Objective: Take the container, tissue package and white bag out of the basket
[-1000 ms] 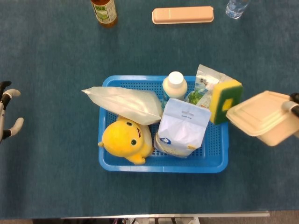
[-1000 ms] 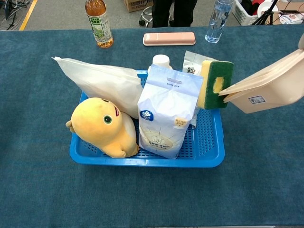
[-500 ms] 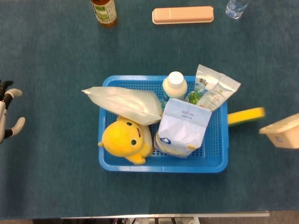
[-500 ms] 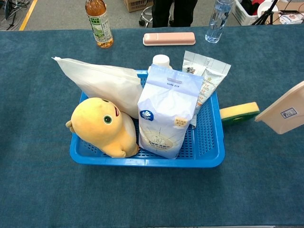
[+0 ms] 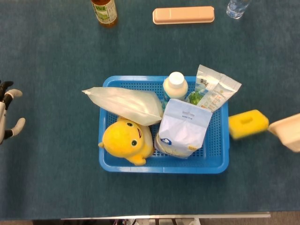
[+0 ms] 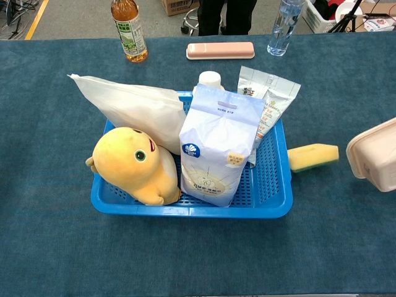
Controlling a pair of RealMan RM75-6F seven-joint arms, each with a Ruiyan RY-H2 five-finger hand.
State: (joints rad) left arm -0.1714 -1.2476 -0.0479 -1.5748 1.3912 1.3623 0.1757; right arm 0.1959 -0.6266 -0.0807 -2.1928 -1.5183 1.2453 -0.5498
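Left hand (image 5: 7,116) hovers with fingers spread, holding nothing; the right hand is out of view. Container (image 6: 376,155) is tilted in the air outside the basket (image 6: 272,185), beside the sponge (image 6: 312,156).

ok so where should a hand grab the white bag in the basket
Probably the pointed end of the white bag that sticks out over the rim of the basket, coming from the robot's left. That end is free, while the other end is wedged behind the tissue package.

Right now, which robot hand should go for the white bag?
Left. The left robot hand is free and on the white bag's side of the basket; the container is at the far right.
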